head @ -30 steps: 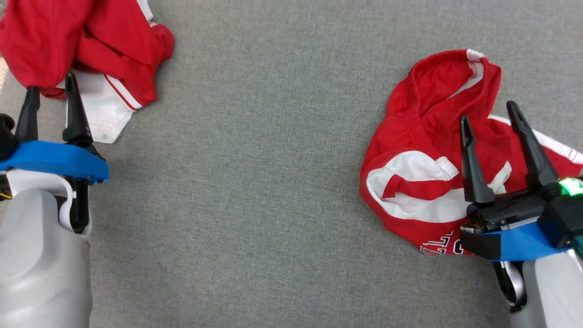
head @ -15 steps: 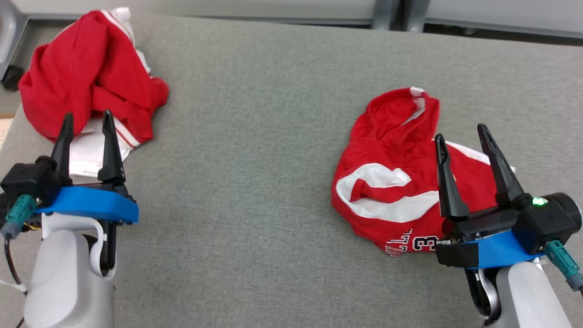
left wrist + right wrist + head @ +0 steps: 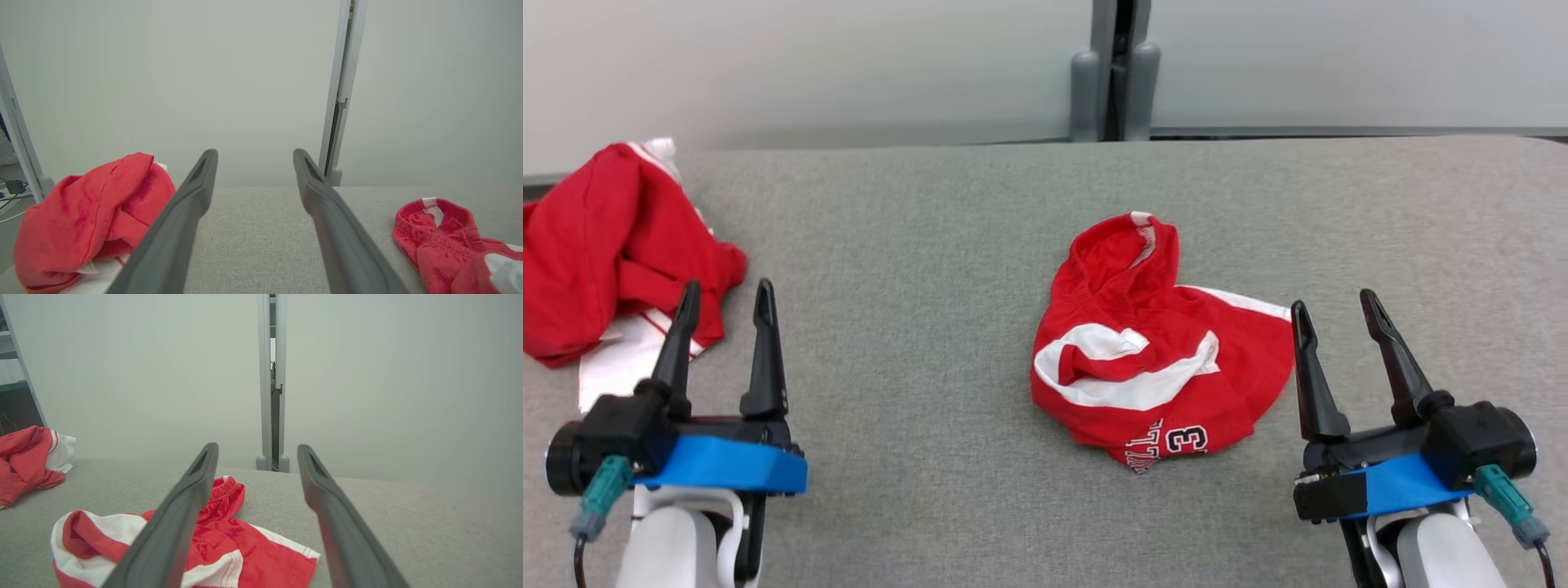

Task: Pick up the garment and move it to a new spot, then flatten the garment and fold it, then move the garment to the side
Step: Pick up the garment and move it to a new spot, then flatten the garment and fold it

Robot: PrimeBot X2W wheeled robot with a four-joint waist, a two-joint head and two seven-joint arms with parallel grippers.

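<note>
A crumpled red and white garment [image 3: 1152,359] with a printed number lies in the middle of the grey table [image 3: 931,245]. My right gripper [image 3: 1332,300] stands open just to its right, apart from it, with nothing between the fingers. In the right wrist view the garment [image 3: 229,547] lies below and left of the open right gripper [image 3: 257,447]. My left gripper [image 3: 728,286] is open at the lower left, empty. The left wrist view has the open left gripper [image 3: 254,153] over bare table, with the garment [image 3: 441,237] at the right edge.
A second red and white garment [image 3: 605,245] is heaped at the table's far left corner, just left of my left fingers, seen too as the heap [image 3: 94,212]. Behind the table's far edge stands a pale wall with a grey post [image 3: 1115,73].
The head camera has tilted up, so the whole picture shifted and the wall came into view. My right fingers, earlier overlapping the middle garment, now stand clear to its right. Both grippers stay open.
</note>
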